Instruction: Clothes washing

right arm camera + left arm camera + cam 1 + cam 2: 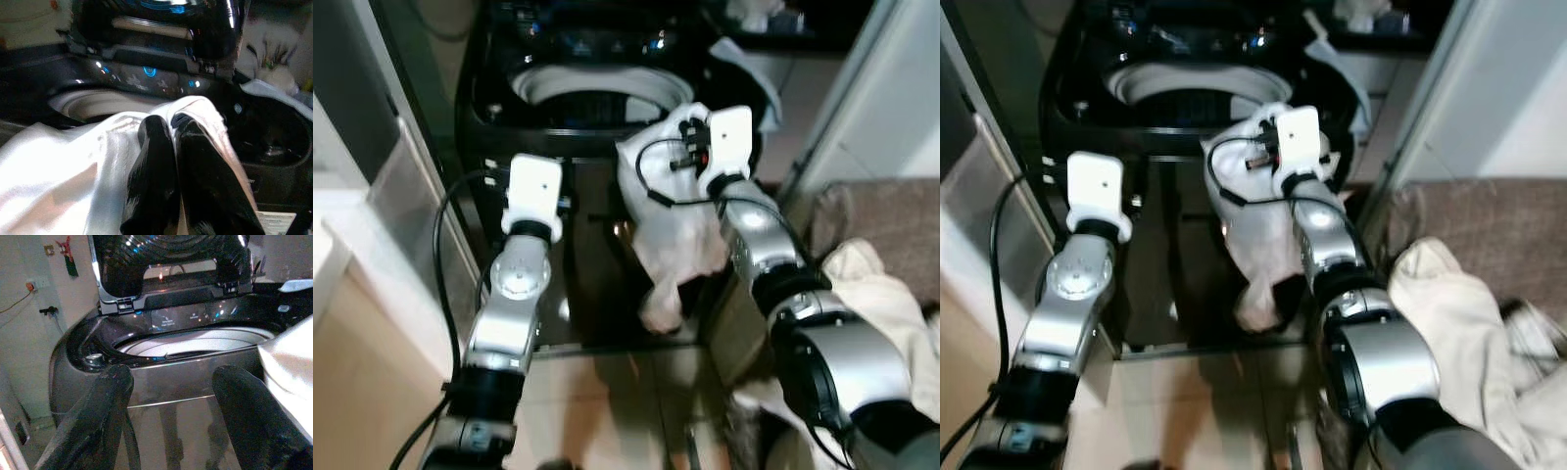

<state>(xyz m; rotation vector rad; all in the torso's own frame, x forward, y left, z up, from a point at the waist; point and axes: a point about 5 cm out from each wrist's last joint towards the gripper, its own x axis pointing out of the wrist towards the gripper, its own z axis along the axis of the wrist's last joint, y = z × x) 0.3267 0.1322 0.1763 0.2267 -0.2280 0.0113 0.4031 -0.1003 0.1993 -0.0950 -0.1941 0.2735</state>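
Note:
A black top-loading washing machine [558, 108] stands in front of me with its lid up and its pale drum [195, 340] open. My right gripper [172, 128] is shut on a white garment [671, 211]. It holds the cloth up against the machine's front right edge, and the cloth hangs down the front panel. My left gripper [168, 382] is open with nothing between its fingers. It is raised in front of the machine's front panel, left of the garment and just below the rim.
A heap of cream laundry [891, 304] lies at my right, beside a brown surface [901, 215]. More cloth [744, 69] rests on the machine's right top. A pale counter and wall [352, 255] close in on the left. A lit control panel [190, 316] sits behind the drum.

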